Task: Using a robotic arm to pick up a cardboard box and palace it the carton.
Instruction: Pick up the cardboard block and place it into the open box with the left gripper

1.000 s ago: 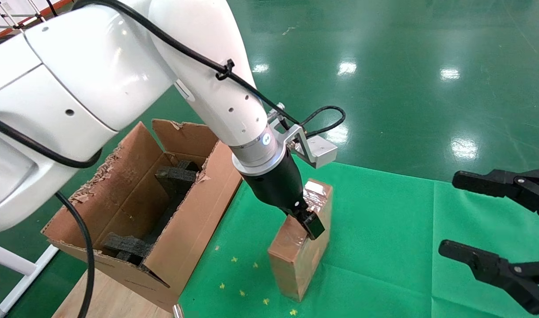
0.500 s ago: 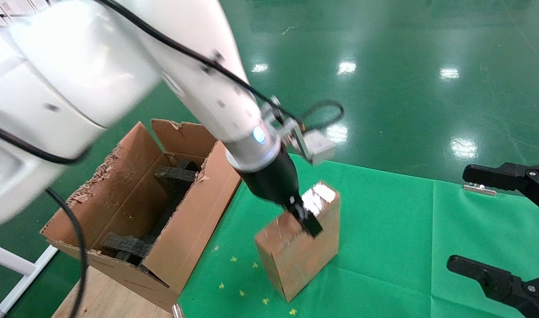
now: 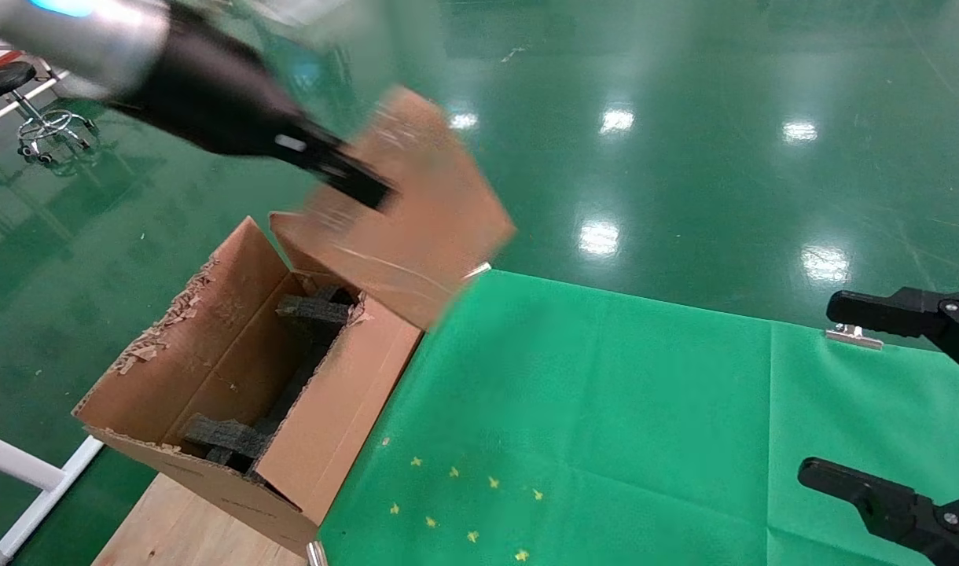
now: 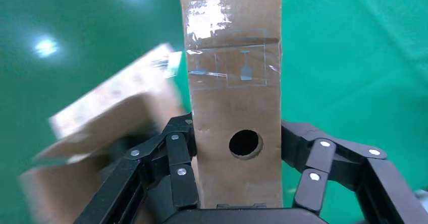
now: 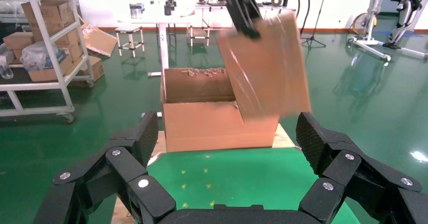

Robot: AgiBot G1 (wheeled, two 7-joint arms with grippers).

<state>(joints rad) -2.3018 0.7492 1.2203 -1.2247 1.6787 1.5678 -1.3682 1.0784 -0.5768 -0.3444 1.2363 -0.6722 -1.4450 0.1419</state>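
My left gripper (image 3: 367, 189), on the white robotic arm, is shut on the cardboard box (image 3: 417, 228) and holds it tilted in the air above the carton's far right corner. In the left wrist view the fingers (image 4: 177, 156) clamp both sides of the box's narrow face (image 4: 237, 82), which has a round black hole (image 4: 246, 143) and clear tape. The carton (image 3: 346, 424) stands open at the table's left, with black foam inserts (image 3: 314, 314) inside. My right gripper (image 3: 865, 393) is open and empty at the far right. The right wrist view shows the box (image 5: 265, 67) above the carton (image 5: 212, 128).
A green cloth (image 3: 605, 409) covers the table, with small yellow marks near its front. A metal clip (image 3: 853, 336) sits on the cloth's far edge. Bare wood (image 3: 189, 534) shows under the carton. A shelf rack (image 5: 45, 47) and tables stand beyond the carton.
My left gripper has lifted the cardboard box off the green cloth and swung it up and left, over the carton's far right corner. The right gripper has barely moved.
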